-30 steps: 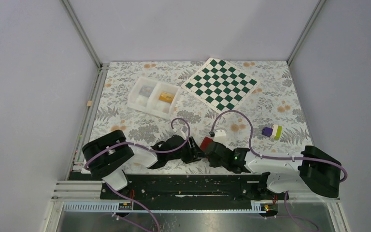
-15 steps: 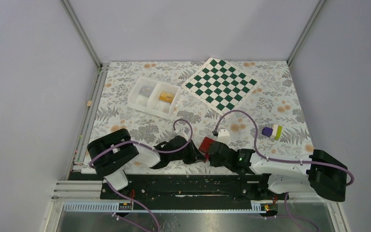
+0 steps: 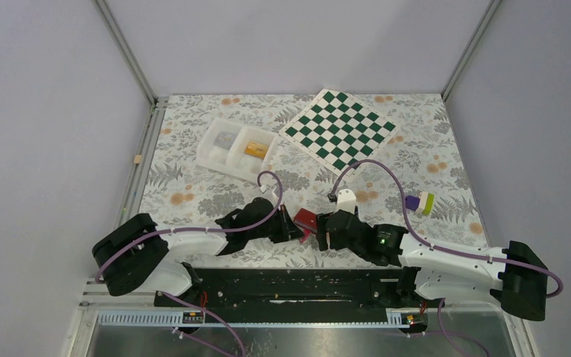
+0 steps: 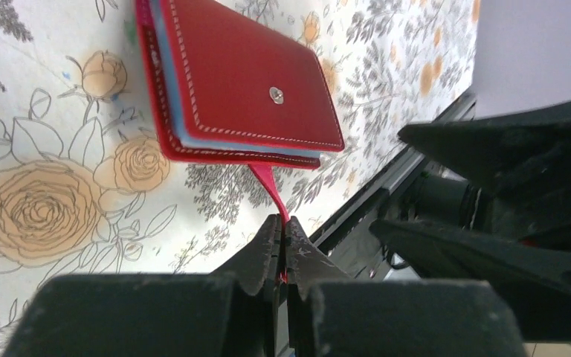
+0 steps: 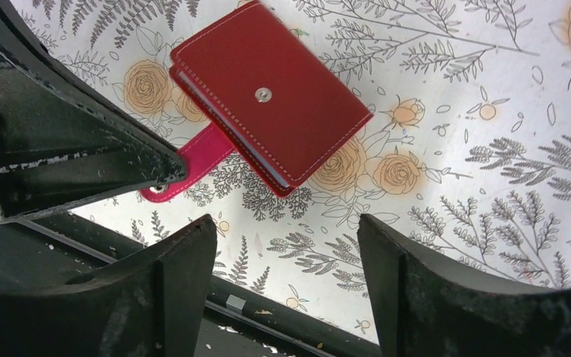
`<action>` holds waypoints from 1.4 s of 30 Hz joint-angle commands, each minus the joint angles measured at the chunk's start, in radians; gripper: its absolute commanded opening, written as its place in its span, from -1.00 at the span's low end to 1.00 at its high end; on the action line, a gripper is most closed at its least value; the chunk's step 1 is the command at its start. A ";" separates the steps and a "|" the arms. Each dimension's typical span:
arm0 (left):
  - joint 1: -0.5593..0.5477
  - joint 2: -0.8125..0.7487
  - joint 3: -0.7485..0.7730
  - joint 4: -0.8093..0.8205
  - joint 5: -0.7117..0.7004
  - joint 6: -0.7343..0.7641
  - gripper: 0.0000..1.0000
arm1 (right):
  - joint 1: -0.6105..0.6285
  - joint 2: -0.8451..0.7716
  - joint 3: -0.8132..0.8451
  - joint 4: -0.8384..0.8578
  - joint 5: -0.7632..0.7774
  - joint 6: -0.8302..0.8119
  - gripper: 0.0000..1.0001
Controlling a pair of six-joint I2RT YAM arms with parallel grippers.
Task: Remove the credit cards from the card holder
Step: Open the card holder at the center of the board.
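The card holder (image 3: 305,219) is a closed red wallet lying flat on the floral cloth, its snap stud facing up (image 5: 268,97). A strip of pale blue lining shows along its edge (image 4: 245,82). Its thin red tab (image 4: 268,190) runs toward me and is pinched in my left gripper (image 4: 282,223), which is shut on it. Just right of the holder, my right gripper (image 5: 285,223) stands open with nothing between its fingers. The two grippers sit close together (image 3: 297,232) (image 3: 325,232). The credit cards are hidden inside the holder.
A white two-compartment tray (image 3: 236,149) at the back left holds a small orange-yellow piece, with another item beside it. A green-and-white chessboard (image 3: 340,129) lies at the back. A purple, white and green block (image 3: 419,201) sits to the right. The black base rail (image 3: 290,279) runs close in front of both grippers.
My left gripper has closed on the red tab. My right gripper has opened wide. Both grippers have risen, and the holder has shifted slightly left.
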 commanded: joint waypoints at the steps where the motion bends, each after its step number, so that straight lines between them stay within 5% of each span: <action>1: 0.006 -0.020 0.031 -0.080 0.084 0.100 -1.00 | -0.015 0.004 0.048 0.029 -0.017 -0.132 0.56; 13: 0.035 -0.057 -0.021 -0.055 0.127 0.070 -1.00 | -0.061 0.211 0.080 0.226 -0.149 -0.337 0.54; 19: 0.057 -0.156 -0.049 -0.113 0.089 0.077 -1.00 | -0.061 0.188 -0.020 0.400 -0.199 -0.341 0.63; 26: 0.061 -0.182 -0.035 -0.149 0.086 0.094 -1.00 | -0.060 0.252 0.003 0.399 -0.195 -0.353 0.57; 39: 0.063 -0.187 -0.035 -0.195 0.058 0.111 -1.00 | -0.061 0.242 0.002 0.382 -0.123 -0.329 0.07; 42: 0.065 -0.188 -0.036 -0.197 0.057 0.110 -1.00 | -0.060 0.260 0.007 0.383 -0.141 -0.334 0.24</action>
